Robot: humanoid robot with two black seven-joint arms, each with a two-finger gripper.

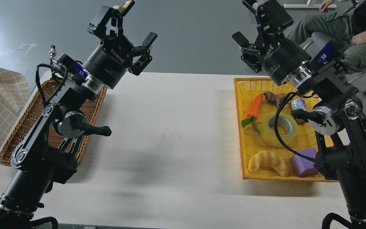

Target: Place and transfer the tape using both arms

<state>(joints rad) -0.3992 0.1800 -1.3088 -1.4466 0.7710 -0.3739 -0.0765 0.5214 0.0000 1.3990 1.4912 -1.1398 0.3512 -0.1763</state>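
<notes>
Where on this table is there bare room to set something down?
The white table is bare between the brown wicker basket and the yellow basket. The yellow one is crowded: tape, carrot, croissant, purple block.

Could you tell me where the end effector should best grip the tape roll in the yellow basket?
Probably across the ring wall of the tape, coming from above: it lies flat with its core hole facing up, so one finger could drop into the hole and one outside.

Tape (280, 128) in yellow basket (243, 83)
</notes>
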